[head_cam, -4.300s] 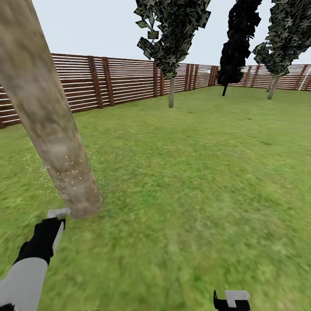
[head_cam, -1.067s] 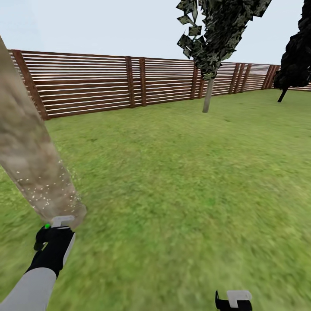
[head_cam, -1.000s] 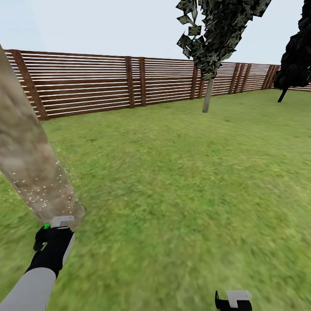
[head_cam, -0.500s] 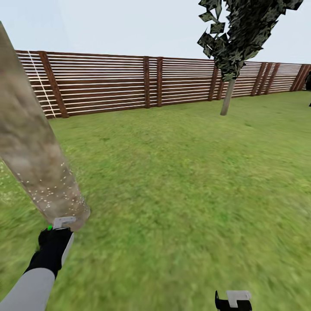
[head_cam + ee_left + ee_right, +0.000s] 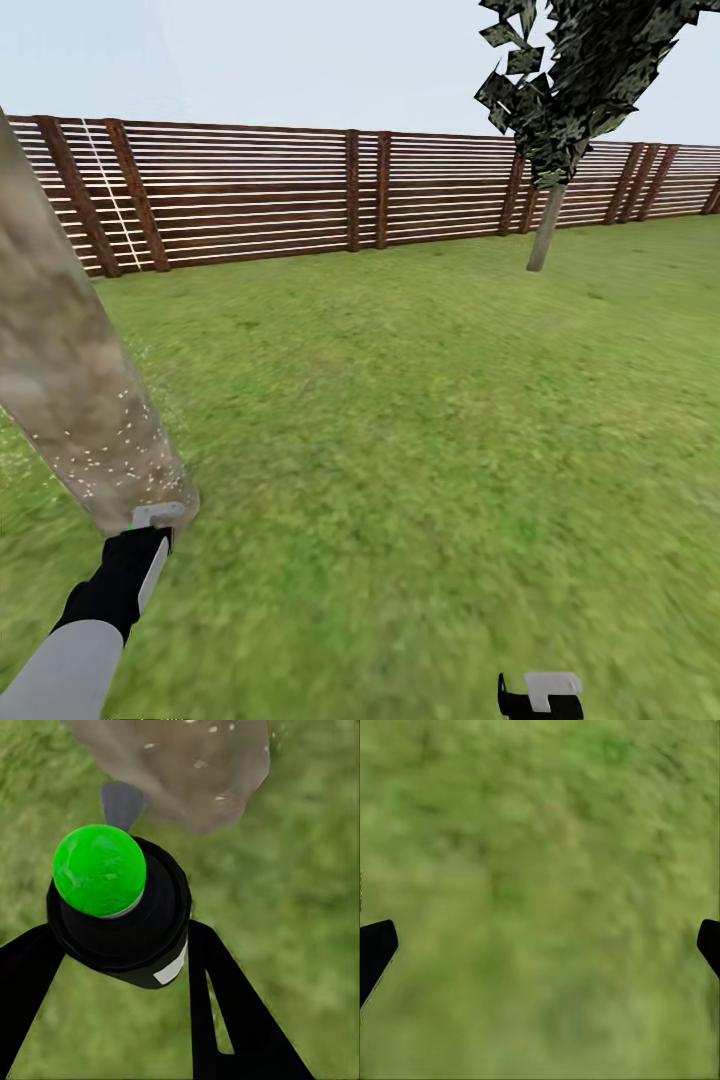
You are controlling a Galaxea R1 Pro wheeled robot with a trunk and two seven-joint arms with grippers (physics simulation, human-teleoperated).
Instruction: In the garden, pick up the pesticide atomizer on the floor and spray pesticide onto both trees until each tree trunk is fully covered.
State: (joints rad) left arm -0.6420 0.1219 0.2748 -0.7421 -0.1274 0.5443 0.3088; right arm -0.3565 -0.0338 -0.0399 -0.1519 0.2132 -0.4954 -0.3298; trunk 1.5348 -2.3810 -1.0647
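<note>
Left gripper (image 5: 120, 945) gripping the spray bottle (image 5: 120, 911), misting the near trunk (image 5: 75, 390). Right gripper (image 5: 540, 945) hanging wide open. Probably leaving more trunk, plus the far tree (image 5: 560, 120).

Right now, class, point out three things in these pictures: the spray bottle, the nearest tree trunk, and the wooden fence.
spray bottle (image 5: 120, 922): left wrist view, on its black body below the green tip.
tree trunk (image 5: 70, 380): head view, on the speckled lower bark.
fence (image 5: 260, 190): head view, on the horizontal slats.
</note>
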